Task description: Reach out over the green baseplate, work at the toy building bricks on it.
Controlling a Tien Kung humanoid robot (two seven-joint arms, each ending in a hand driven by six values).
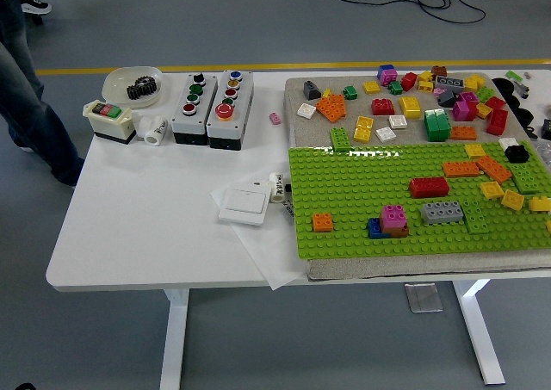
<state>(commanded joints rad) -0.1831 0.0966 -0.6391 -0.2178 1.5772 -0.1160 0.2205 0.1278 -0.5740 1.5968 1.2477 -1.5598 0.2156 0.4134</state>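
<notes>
Head view shows no robot hand over the desk, so its state cannot be told; the green baseplate at right carries scattered bricks, and the reach seems not yet begun.

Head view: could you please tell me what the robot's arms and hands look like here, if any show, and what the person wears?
No robot arm or hand shows in this view, so nothing can be said of them. Of the person at the top left only the legs, in blue jeans, and the hem of a light top show; the black shoe with a white sole is another person's. No sleeve is visible.
</notes>
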